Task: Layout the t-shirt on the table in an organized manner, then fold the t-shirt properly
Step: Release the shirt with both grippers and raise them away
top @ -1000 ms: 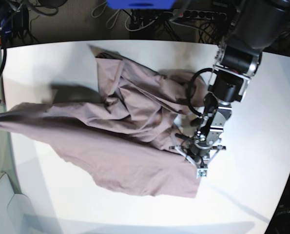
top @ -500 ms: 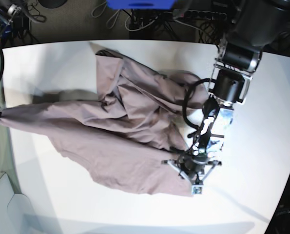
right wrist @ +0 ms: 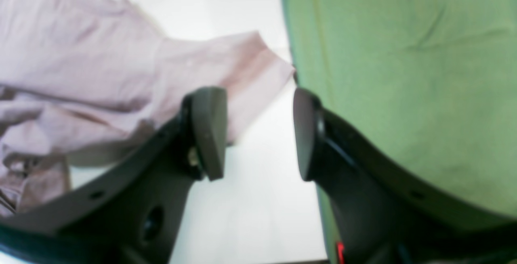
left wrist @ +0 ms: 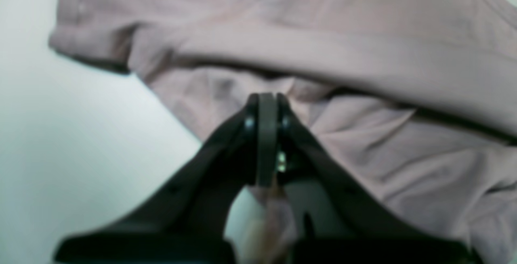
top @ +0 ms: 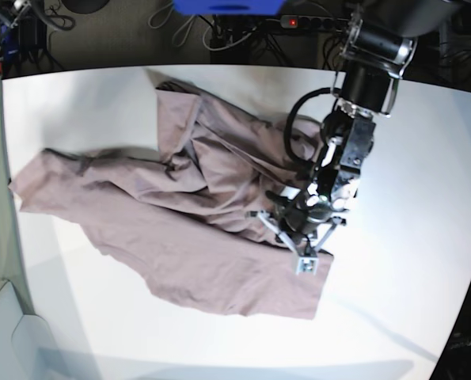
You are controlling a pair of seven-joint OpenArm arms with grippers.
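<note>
- Spread crumpled across the middle of the table [top: 409, 301]: the t-shirt [top: 188, 214], dusty mauve, soft and heavily creased, with ridges bunched toward its far side.
- Lying flat near the table's left rim in the base view, one corner of the cloth; in the right wrist view, a hemmed corner just short of the table's edge, with green floor [right wrist: 404, 74] beyond.
- Broad bare white surface along the near edge and to the right of the garment; narrower strips along the far edge and at the left rim.
- Smooth and matte, the tabletop, with rounded corners.
- Low over the shirt's right part, the left gripper [left wrist: 266, 106]: jaws pressed together, a pinch of mauve fabric apparently caught between them lower down, though blur leaves that uncertain.
- Beside the table's left rim, the right gripper [right wrist: 258, 135]: jaws standing well apart, nothing between them, dark flat pads [right wrist: 208, 130] facing each other above bare table.
- Cables and a power strip [top: 314, 22] on the dark floor beyond the far edge.
</note>
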